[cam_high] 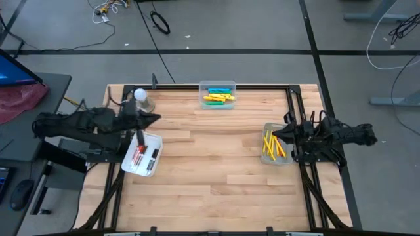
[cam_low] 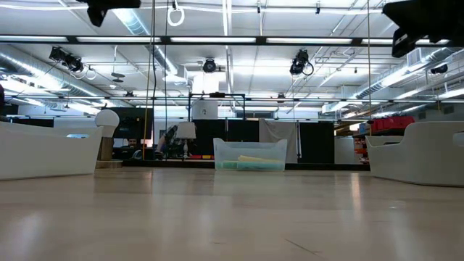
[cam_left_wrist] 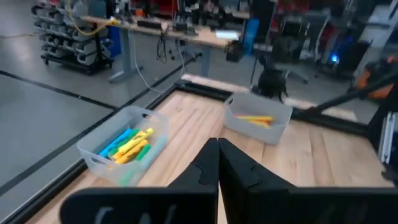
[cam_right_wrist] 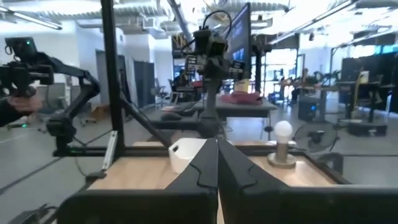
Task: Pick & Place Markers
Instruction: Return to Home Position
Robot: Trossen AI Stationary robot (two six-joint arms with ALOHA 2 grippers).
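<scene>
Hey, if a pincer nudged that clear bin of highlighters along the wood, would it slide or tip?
Probably slide: the clear bin looks low and wide, sitting flat on the smooth wooden table. It seems thin-walled plastic, so likely light. The highlighters lie loose inside and might shift.

I read the pale plank tabletop (cam_high: 216, 164) as smooth, faintly glossy wood; the see-through bin (cam_high: 217, 83) frosted plastic, its yellow markers (cam_high: 218, 98) plastic too; the white bin (cam_high: 157, 139) matt plastic; the black frame rails (cam_high: 177, 85) metal.
</scene>
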